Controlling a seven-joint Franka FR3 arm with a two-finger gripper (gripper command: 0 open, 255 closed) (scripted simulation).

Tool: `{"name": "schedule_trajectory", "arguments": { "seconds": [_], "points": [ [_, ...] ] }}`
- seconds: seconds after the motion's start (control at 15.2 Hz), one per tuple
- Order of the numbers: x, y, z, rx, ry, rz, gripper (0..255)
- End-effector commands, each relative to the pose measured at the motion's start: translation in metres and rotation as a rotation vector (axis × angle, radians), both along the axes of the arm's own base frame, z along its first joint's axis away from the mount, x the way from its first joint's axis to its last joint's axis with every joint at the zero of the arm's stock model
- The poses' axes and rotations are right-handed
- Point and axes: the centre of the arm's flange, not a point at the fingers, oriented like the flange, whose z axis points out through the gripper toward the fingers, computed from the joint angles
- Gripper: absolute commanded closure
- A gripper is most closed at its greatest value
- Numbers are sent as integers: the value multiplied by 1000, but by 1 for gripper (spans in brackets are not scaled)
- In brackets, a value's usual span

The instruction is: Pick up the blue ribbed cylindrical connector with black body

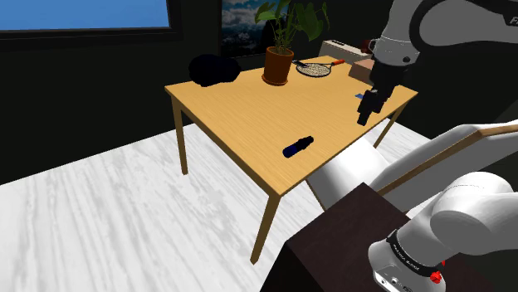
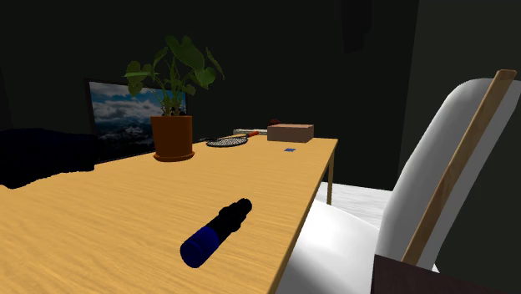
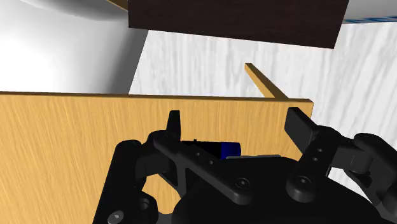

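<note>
Connector (image 1: 297,147): one end blue, the rest black. Gripper (image 1: 366,106): all black, on a white arm (image 1: 415,33) with dark joints. Table (image 1: 241,108) below the gripper: honey-tan with a fine wood grain. Small flat item (image 1: 359,96) just beside the gripper: blue. Floor (image 1: 100,216): white, streaked grey. Pot (image 1: 278,65): red-brown. Plant (image 1: 290,21): green leaves. Stand (image 1: 349,240): dark brown.

Open tabletop (image 1: 249,108) around the connector (image 1: 297,147) — plant pot (image 1: 277,66), racket (image 1: 314,69), box (image 1: 343,50) well apart

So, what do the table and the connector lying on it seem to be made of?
Table: wood, it seems; light brown, matte, with visible grain lines. Connector: perhaps plastic; plain blue ribbed end and black body without grain, but the look leaves it open.
</note>
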Motion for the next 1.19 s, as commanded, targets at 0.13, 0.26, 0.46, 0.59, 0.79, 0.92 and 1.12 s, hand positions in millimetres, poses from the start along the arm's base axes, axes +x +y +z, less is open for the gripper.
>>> {"name": "schedule_trajectory", "arguments": {
  "seconds": [0.13, 0.26, 0.46, 0.59, 0.79, 0.92, 1.12],
  "points": [
    [15, 11, -20, -11, -5, -119, 0],
    [32, 21, -40, -23, -9, -237, 0],
    [58, 30, -69, -40, -16, -415, 0],
    [77, 33, -89, -51, -21, -534, 0],
    [105, 34, -118, -68, -28, -712, 0],
    [124, 31, -138, -79, -32, -830, 0],
    [152, 23, -167, -96, -39, -1008, 0]
  ]
}}
